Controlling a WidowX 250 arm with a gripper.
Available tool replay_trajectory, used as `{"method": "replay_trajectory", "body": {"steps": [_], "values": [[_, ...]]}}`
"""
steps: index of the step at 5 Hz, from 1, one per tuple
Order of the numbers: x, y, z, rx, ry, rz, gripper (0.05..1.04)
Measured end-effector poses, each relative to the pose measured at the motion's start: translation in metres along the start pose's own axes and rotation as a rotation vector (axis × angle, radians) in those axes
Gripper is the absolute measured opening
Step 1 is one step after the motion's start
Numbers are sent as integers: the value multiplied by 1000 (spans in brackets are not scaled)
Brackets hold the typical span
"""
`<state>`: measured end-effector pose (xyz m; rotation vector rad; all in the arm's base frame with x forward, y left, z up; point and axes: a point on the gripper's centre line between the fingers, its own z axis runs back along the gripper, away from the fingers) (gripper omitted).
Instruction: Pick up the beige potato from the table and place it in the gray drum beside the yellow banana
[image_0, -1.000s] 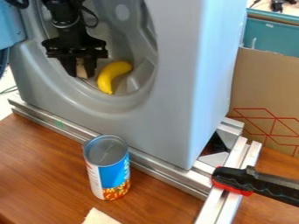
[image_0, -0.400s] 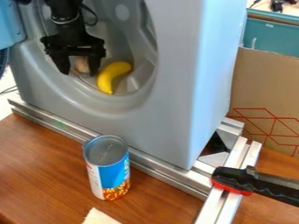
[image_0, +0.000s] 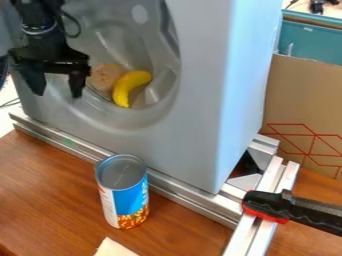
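Note:
The black gripper (image_0: 59, 94) hangs at the upper left, in front of the left rim of the grey machine's round opening (image_0: 143, 117). Its two fingers are spread apart with nothing between them. To its right, inside the opening, lies a curved yellow banana (image_0: 127, 89). A round tan-brown item (image_0: 104, 77) sits just left of the banana and partly behind it, apart from the gripper.
A can (image_0: 124, 192) with a blue label stands on the wooden table (image_0: 47, 200) before a metal rail (image_0: 180, 192). A black-and-red clamp handle (image_0: 287, 209) crosses the rails at right. A cardboard box (image_0: 304, 100) stands behind; a pale piece (image_0: 113, 248) lies at the bottom edge.
The gripper has opened wider and moved left and slightly down, away from the tan-brown item, which now shows more fully. The banana and can have stayed put.

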<state>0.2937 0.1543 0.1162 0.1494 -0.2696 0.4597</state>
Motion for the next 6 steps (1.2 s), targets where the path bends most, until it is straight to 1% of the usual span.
{"method": "replay_trajectory", "body": {"steps": [1,2,3,4,5,6], "values": [[-57,2,21,33,2,24,1001],[-100,-11,41,11,67,-13,1001],[-139,-40,38,-26,210,-183,1001],[-178,-60,38,-20,293,-378,1001],[-201,-66,35,-35,351,-458,1001],[-215,-63,34,-30,366,-463,1001]]}}
